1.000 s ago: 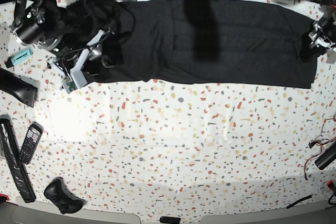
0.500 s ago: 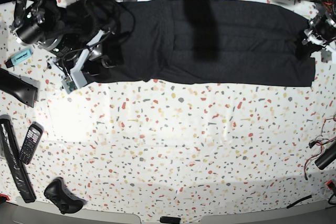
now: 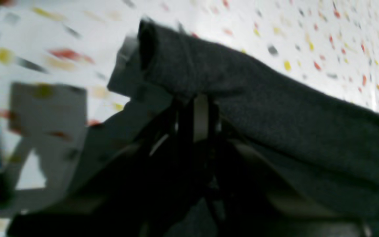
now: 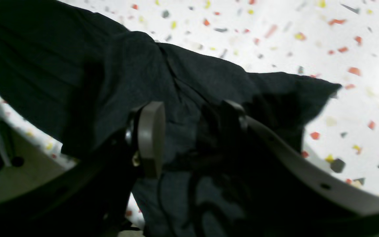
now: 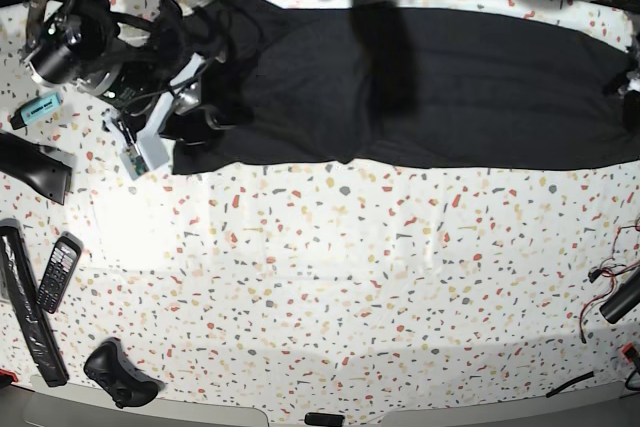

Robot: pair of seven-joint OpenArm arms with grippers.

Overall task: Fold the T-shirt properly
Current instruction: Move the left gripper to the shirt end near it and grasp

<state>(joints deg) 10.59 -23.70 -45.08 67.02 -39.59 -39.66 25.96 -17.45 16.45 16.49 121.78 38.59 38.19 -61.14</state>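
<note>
- L fingers clenched on shirt edge, far right.
- R fingers spread wide around a bunched shirt fold, far left; grip uncertain.
- Shirt stretched across bench.

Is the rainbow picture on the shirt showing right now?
No, the shirt lies stretched along the table with only plain black cloth facing up, and no colours show on it.

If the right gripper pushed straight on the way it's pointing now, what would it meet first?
Most likely the T-shirt: black cloth already fills the space between and ahead of the right gripper fingers. The speckled table lies beyond it, though depth is hard to judge here.
</note>
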